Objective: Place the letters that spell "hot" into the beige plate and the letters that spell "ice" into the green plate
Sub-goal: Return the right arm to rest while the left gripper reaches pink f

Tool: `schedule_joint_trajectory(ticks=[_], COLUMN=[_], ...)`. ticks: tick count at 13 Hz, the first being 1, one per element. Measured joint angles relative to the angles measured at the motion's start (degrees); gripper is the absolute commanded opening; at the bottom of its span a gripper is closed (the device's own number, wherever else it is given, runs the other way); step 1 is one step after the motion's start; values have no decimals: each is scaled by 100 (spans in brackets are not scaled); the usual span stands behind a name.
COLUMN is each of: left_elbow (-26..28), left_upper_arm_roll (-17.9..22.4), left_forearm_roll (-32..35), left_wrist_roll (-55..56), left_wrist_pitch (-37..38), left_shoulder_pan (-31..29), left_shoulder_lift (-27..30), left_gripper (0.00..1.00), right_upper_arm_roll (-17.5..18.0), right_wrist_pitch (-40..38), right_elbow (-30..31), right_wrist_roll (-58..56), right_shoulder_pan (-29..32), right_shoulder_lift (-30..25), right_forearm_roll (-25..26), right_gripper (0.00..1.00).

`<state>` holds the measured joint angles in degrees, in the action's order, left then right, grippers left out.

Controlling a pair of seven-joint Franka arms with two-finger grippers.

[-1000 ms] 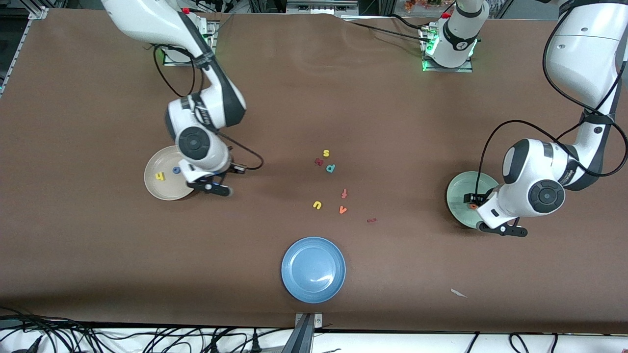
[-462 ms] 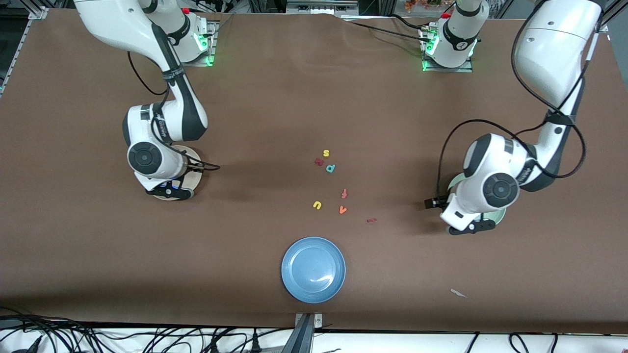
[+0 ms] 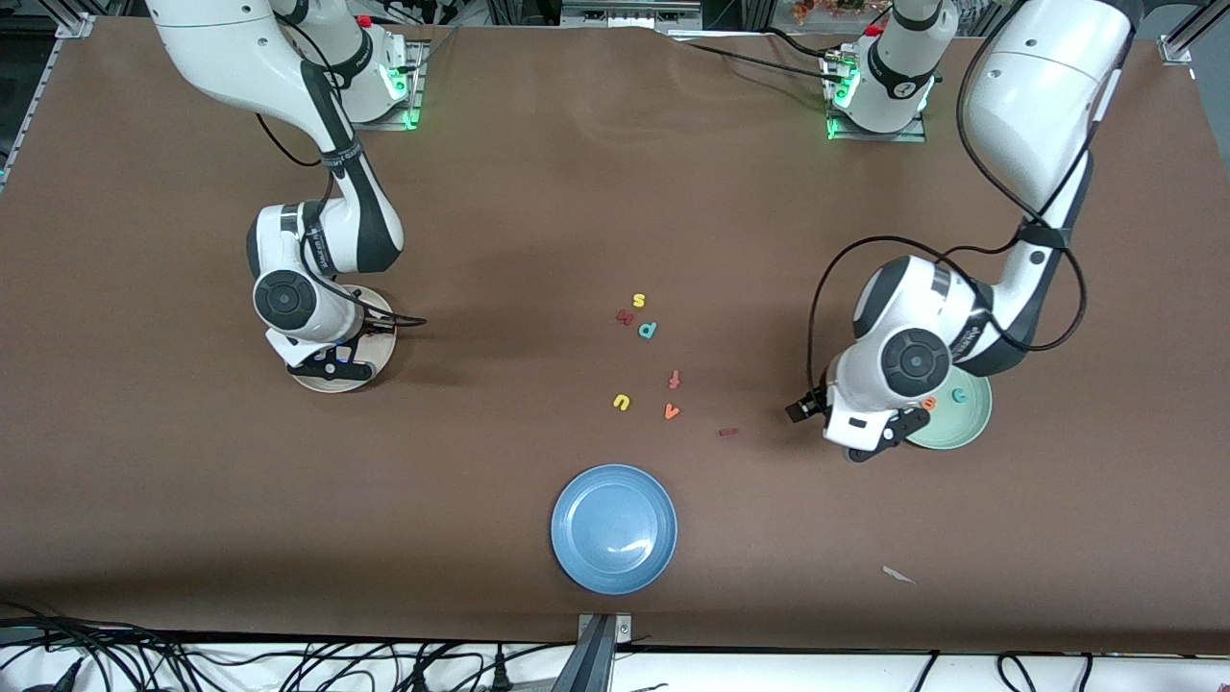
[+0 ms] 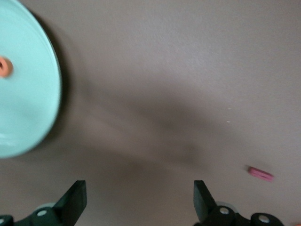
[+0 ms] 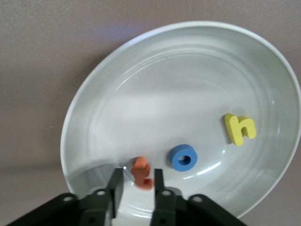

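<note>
Orange "t" lies btwn right end effector fingers (parted), in beige plate.

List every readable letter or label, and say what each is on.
"h", "o", "t": foam letters in the beige plate.
"e", "c": in the green plate.
"s", "p", "u", "v": loose on the table.
Arm lettering: too small to read.

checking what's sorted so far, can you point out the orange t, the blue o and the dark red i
orange t (image 5: 142, 173), right wrist view, on its stem.
blue o (image 5: 183, 158), right wrist view, on the ring's rim.
dark red i (image 3: 728, 432), front view, on the middle of the bar.
</note>
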<state>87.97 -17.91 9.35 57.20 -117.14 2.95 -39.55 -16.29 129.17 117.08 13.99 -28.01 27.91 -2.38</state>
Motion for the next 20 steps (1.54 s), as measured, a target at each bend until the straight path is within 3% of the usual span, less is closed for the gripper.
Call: schedule_joint_trajectory(ticks=[3,6,11,13,16,20], left_elbow=[-218,-515,-687,-696,-706,-745], left_upper_arm_roll=[1,6,68,121,523,965], left_forearm_roll=[-472,-503,-503,-503,-503,-503], left_wrist_roll=[825,1909,3642,3943,4320,4872], left_wrist_pitch=[-10,-93,-844,-1110,-1399,-1452], left_shoulder_pan=[144,314,545,601,941,1456], left_shoulder_lift=[-89,-273,-653,-757,-904,-995], left_gripper=[100,100,100,100,100,100], right_upper_arm_roll=[0,-33,-320,-329,-324,-269], right_wrist_pitch=[14,-293,-2219,-3000,-3592,-3620], right_elbow=[-60,-388,-1964,-2752,-3553,-3621], right_wrist_roll=[-25,-96,-636,-873,-990,-984], right_shoulder_pan=[-2,-3,144,389,546,515], right_shoulder_lift=[-75,-290,-482,-503,-510,-489], right_forearm_roll=[0,0,-62,-469,-675,-679], right_gripper=[99,99,99,99,99,99])
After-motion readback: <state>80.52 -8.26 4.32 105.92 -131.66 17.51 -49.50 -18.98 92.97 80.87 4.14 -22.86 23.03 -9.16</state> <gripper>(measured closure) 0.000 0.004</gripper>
